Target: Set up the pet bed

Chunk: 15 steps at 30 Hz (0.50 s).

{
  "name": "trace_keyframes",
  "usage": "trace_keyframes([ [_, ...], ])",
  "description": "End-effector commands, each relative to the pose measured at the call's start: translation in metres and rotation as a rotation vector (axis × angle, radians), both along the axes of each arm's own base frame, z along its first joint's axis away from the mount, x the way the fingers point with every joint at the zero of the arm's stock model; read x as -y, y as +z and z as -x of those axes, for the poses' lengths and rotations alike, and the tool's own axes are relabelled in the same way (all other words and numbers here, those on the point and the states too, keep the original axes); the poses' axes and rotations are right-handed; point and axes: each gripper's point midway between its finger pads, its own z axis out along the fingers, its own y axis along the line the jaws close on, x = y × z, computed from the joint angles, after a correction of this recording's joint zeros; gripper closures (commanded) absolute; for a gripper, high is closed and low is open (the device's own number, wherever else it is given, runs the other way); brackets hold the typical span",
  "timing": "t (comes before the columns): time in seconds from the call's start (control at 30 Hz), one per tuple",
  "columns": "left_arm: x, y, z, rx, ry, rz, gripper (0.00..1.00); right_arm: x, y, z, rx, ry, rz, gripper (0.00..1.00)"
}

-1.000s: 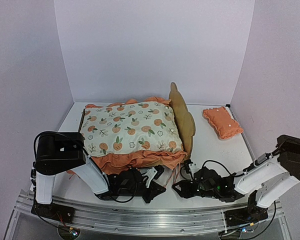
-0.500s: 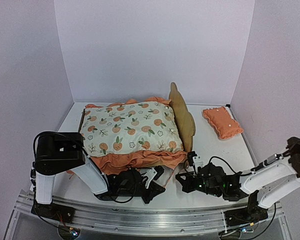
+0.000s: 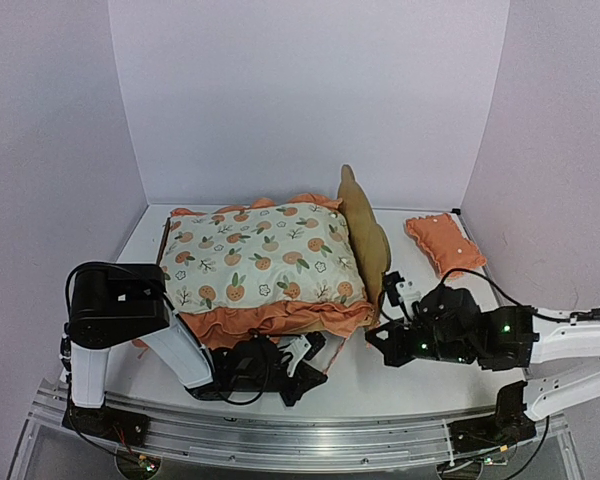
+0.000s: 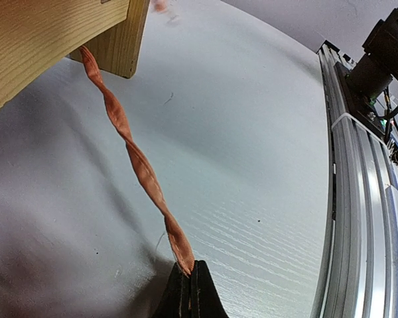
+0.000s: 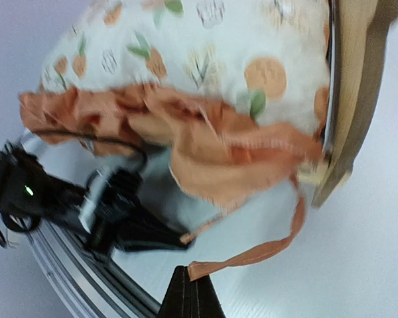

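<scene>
Left hand [image 4: 189, 290] is clenched on the end of a twisted orange tie [image 4: 140, 169], its jaws pressed flat together on the fabric; right hand [image 5: 191, 286] is likewise clenched, pinching the tip of a second orange tie [image 5: 268, 248] that curves up toward the frilled edge of the mattress pad [image 3: 260, 255].

My reading is that the step in hand is fastening the pad to the pet bed [image 3: 370, 250] by its ties. To do it well, both ties should stay gently taut while they are crossed; a hard pull would likely drag the light wooden frame across the table [image 3: 412, 275] or tug the pad askew; the ribbon is thin and looks slippery, so the pinch should sit right at the end and not relax until the strands are looped.

The bed stands mid-table, beyond both hands, with the pad lying on it and its headboard [image 5: 350, 99] at the right end. The left hand sits low in front of the near side rail, its tie running up to a wooden corner [image 4: 113, 40] of the frame; the right hand is just beside the near corner at the headboard end, apart from the wood. A small orange pillow [image 3: 443, 243] lies well off to the right, untouched.
</scene>
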Motion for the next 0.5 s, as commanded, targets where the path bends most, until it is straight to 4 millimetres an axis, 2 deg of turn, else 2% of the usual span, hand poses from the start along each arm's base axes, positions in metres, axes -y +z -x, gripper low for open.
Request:
trace_keyframes([
  [0.0,0.012,0.023,0.001,0.021,-0.056,0.058,1.0,0.017,-0.089,0.042,-0.3,0.038,0.138,1.0],
  [0.03,0.014,0.026,0.004,0.01,-0.073,0.065,1.0,0.016,-0.1,0.043,-0.314,0.039,0.132,1.0],
  [0.1,0.019,0.031,0.008,-0.02,-0.099,0.068,1.0,0.006,-0.11,0.041,-0.294,0.067,0.105,1.0],
  [0.33,0.023,0.048,0.015,-0.076,-0.144,0.066,1.0,-0.005,-0.13,0.037,-0.263,0.105,0.127,1.0],
  [0.47,0.028,0.057,0.017,-0.094,-0.149,0.098,1.0,-0.004,-0.132,0.033,-0.264,0.072,0.121,0.99],
])
